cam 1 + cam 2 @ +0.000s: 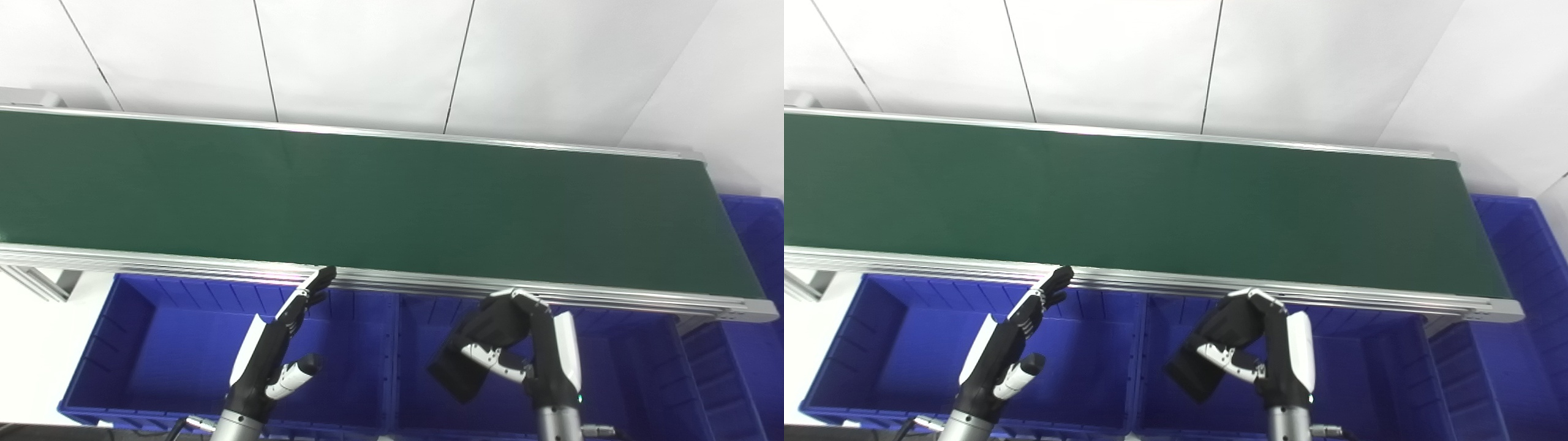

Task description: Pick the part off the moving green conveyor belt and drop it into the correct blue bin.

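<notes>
My right hand (527, 343) is shut on a flat black part (459, 373) and holds it above the right front blue bin (643, 361), just below the belt's near rail. It shows the same in the right eye view (1262, 343), with the part (1195, 376) tilted down to the left. My left hand (275, 343) is open and empty, fingers stretched up toward the rail, over the left front blue bin (165, 349). The green conveyor belt (367, 196) carries nothing that I can see.
A third blue bin (756, 233) stands at the belt's right end. The belt's aluminium rail (398, 278) runs just above both hands. A divider wall (395, 349) separates the two front bins. White wall panels are behind.
</notes>
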Motion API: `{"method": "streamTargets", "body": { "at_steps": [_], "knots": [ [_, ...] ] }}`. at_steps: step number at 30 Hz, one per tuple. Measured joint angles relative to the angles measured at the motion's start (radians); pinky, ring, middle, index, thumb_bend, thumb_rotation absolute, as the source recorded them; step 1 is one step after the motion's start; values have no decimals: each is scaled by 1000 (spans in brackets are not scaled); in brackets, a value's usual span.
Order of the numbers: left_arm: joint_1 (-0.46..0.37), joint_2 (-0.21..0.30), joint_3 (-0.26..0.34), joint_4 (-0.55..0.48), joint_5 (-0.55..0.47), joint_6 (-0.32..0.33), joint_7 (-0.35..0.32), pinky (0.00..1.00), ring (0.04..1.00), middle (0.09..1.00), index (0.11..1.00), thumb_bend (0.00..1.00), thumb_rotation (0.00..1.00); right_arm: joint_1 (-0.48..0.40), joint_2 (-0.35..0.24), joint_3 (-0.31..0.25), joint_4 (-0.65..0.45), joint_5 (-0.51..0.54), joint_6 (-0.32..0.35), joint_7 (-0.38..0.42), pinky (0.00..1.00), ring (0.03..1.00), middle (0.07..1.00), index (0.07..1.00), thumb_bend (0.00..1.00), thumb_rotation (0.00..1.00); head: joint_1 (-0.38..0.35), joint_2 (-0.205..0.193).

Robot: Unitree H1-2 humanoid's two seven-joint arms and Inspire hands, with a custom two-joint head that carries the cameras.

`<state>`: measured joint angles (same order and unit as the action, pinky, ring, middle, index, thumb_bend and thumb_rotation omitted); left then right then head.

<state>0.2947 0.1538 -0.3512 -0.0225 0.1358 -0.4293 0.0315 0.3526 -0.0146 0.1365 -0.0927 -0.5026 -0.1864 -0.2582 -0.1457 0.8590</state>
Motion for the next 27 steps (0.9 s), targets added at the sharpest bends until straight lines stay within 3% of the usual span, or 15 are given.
{"method": "streamTargets", "body": {
  "at_steps": [8, 13, 14, 17, 19, 20, 21, 22, 23, 25, 27],
  "knots": [
    [0, -1, 13, 0, -18, 0, -27, 900, 923, 916, 896, 722, 927, -11, -11, 22, 87, -189, 14, -52, 443, 447, 523, 464, 513, 0, -8, 0],
    [0, -2, 20, 0, -22, 0, -27, 900, 920, 914, 893, 730, 930, -32, -29, 50, 124, -262, 36, -68, 525, 477, 533, 460, 511, 0, -9, 2],
    [0, -2, 22, 0, -22, 0, -28, 900, 922, 916, 894, 729, 931, -37, -32, 54, 137, -272, 36, -70, 569, 577, 541, 462, 513, 0, -11, 0],
    [0, -3, 27, 0, -22, 0, -32, 900, 924, 918, 894, 726, 927, -47, -46, 72, 179, -306, 39, -80, 647, 701, 548, 465, 514, 0, -11, 2],
    [1, -3, 30, 0, -23, 0, -35, 896, 921, 915, 892, 715, 922, -49, -52, 81, 185, -328, 46, -81, 749, 775, 709, 491, 511, 102, -9, 0],
    [1, -4, 31, 0, -23, 0, -36, 898, 922, 916, 893, 711, 922, -52, -55, 85, 193, -340, 53, -82, 770, 794, 736, 494, 512, 115, -9, 0],
    [1, -5, 32, 0, -23, 0, -38, 899, 923, 917, 894, 710, 923, -56, -56, 89, 201, -352, 66, -83, 790, 813, 759, 548, 552, 114, -9, 0],
    [1, -6, 33, 0, -23, 0, -41, 899, 924, 918, 894, 714, 922, -58, -57, 92, 205, -361, 80, -84, 826, 844, 794, 692, 659, 95, -11, 0],
    [1, -7, 34, 0, -23, 0, -44, 900, 925, 919, 894, 714, 922, -60, -57, 93, 206, -373, 98, -87, 830, 847, 798, 706, 669, 93, -11, 0],
    [2, -8, 36, -1, -23, 0, -46, 901, 926, 919, 895, 712, 921, -64, -56, 97, 207, -382, 119, -91, 911, 920, 872, 812, 734, 228, -11, 0],
    [2, -7, 38, -1, -23, 0, -47, 904, 928, 920, 896, 711, 920, -67, -55, 100, 221, -385, 138, -101, 949, 962, 920, 854, 763, 303, -11, -2]
  ]
}}
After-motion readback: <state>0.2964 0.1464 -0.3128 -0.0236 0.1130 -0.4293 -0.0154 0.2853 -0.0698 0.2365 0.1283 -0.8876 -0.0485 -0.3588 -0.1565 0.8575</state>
